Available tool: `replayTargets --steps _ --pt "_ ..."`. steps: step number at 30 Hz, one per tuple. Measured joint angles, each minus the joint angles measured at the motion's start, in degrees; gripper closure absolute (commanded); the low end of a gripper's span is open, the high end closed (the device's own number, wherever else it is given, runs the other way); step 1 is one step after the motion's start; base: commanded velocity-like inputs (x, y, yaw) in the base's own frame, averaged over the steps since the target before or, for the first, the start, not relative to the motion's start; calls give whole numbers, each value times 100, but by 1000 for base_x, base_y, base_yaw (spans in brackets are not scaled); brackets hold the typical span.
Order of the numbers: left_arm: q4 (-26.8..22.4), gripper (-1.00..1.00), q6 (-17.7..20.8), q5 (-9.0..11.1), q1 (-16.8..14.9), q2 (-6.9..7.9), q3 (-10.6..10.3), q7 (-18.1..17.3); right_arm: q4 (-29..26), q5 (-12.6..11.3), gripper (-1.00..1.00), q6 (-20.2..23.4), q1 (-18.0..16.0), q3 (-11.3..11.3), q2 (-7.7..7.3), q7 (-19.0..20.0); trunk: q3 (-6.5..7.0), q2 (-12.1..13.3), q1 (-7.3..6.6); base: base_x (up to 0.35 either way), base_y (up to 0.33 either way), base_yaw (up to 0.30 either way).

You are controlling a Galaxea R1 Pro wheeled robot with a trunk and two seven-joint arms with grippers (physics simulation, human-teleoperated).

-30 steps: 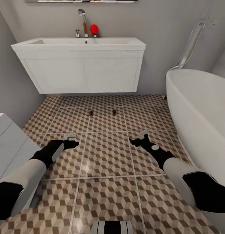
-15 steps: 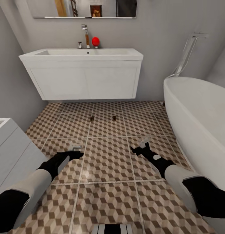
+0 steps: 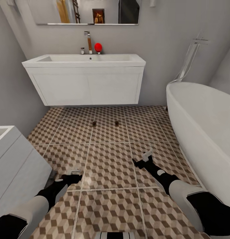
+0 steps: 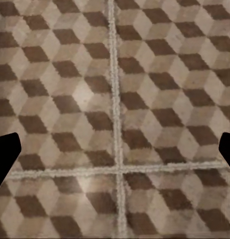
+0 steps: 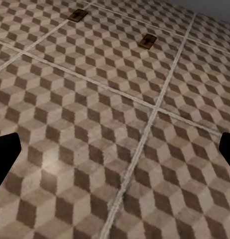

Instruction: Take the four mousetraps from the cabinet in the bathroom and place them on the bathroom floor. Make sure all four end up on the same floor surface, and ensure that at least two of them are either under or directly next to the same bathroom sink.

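Head view records two mousetraps [image 3: 94,124] [image 3: 116,123] on the bathroom floor [image 3: 108,166] before the sink [image 3: 85,59]; both grippers [image 3: 75,172] [image 3: 146,156] spread, empty; two outstanding.

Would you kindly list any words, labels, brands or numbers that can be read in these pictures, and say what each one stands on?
There is no readable text in these pictures.
The two mousetraps on the bathroom floor are too small to show any print.
The sink, its vanity and the bathtub are plain white, with no label or brand.
The framed picture reflected in the mirror is too blurred to read.
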Motion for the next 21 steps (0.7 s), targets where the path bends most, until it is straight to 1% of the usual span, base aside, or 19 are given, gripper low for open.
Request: replayTargets --steps 5,6,10,11,15,17,18,21 --pt "437 -100 -388 -1 104 -10 15 -3 0 -1 -100 -45 50 2 6 -1 90 201 -110 0 0 0" --pt "620 -100 -570 -2 124 -25 19 -4 0 0 -100 -55 103 5 9 0 107 241 -132 0 0 0" --pt "936 -100 -1009 -1 143 -64 19 -6 -1 -2 -100 -67 224 4 13 -1 179 401 -220 0 0 0" --pt "1047 -100 -1204 1 147 -84 19 -6 -1 -1 -100 -70 264 5 14 -3 197 441 -242 0 0 0" --pt "1253 -100 -1533 1 152 -127 20 -6 -2 -3 -100 -73 307 3 15 -6 269 602 -330 0 0 0" --pt "1451 -100 -1778 3 157 -148 20 -11 -2 -3 -100 -69 324 3 16 -16 305 682 -373 0 0 0" --pt "1537 -100 -1984 1 163 -176 21 -37 -2 -3 -100 -68 333 3 17 -23 323 722 -395 0 0 0" --pt "1516 -100 -2152 -1 164 -211 25 -43 -2 -3 -100 -67 339 3 17 -27 377 842 -461 0 0 0"
